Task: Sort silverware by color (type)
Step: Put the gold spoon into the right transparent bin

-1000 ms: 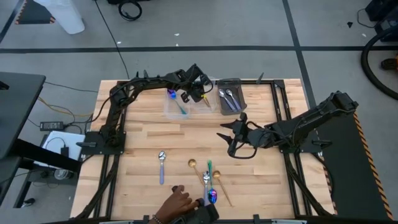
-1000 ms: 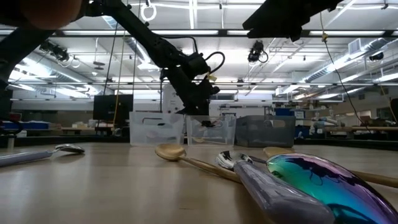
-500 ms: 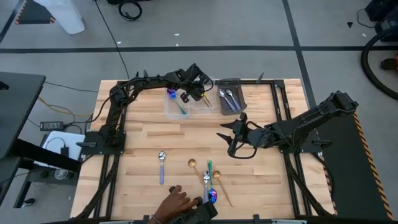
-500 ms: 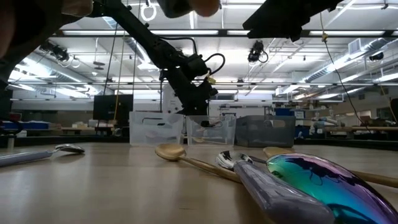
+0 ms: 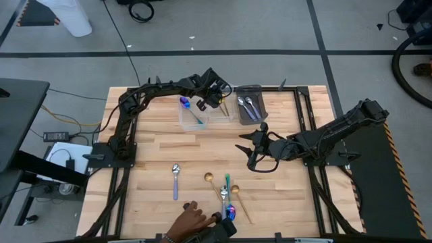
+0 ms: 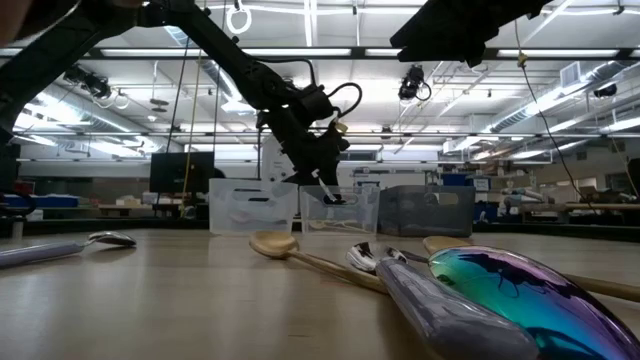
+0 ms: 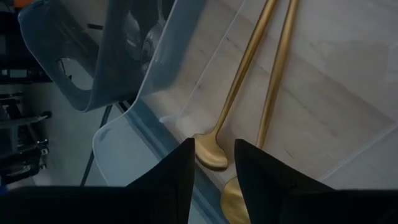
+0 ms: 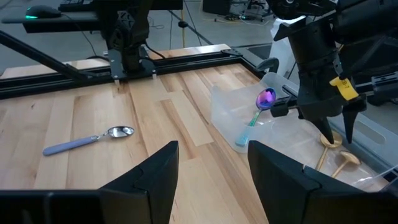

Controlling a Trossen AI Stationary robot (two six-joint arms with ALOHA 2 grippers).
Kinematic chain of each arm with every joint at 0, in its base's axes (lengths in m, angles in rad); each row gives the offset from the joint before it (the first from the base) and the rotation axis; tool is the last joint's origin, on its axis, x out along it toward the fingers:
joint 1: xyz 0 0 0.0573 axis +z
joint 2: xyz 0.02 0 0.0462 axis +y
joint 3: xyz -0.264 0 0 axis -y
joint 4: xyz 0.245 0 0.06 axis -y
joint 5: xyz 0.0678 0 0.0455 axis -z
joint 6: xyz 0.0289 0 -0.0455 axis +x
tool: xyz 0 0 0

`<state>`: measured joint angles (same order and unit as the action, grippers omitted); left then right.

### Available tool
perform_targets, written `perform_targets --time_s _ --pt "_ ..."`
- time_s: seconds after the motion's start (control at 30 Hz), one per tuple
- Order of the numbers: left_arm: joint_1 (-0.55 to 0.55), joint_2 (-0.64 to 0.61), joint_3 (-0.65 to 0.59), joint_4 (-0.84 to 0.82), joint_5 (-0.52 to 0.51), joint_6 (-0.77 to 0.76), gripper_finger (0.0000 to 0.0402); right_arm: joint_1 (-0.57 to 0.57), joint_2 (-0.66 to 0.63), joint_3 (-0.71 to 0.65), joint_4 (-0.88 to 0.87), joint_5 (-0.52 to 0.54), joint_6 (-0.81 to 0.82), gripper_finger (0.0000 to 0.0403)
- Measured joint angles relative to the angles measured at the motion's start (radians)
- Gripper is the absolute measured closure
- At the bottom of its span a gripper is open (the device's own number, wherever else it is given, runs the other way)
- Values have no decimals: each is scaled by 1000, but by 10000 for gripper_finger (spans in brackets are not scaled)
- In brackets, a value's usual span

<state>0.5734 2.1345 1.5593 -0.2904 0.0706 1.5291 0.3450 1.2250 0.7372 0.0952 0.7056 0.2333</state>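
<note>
Hanging over the clear bin at the table's far side, the left gripper points down into it with its fingers slightly apart and nothing between them. Under it two gold spoons lie side by side on the bin's floor, bowls toward the wrist camera; the right wrist view shows them just below the fingertips. A second clear bin touches the first on its left and holds an iridescent spoon with a teal handle, propped against the wall. On the other side a grey bin holds silver spoons.

The right gripper hovers above bare wood near the table's middle, jaws wide apart and empty.

More silverware lies near the front edge. A silver spoon with a lilac handle sits alone to the left. To its right is a loose cluster: a gold spoon, a silver spoon, an iridescent one with a green handle, and another gold one. A person's hand rests at the front edge just beside that cluster.
</note>
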Motion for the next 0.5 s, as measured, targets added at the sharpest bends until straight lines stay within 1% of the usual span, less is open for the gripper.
perform_targets --time_s 0.33,0.5 --pt "-2 -63 -2 9 -18 -2 279 0 0 0 0 0 1 200" --pt "-5 -105 -2 13 -25 -36 279 0 0 0 3 0 1 200"
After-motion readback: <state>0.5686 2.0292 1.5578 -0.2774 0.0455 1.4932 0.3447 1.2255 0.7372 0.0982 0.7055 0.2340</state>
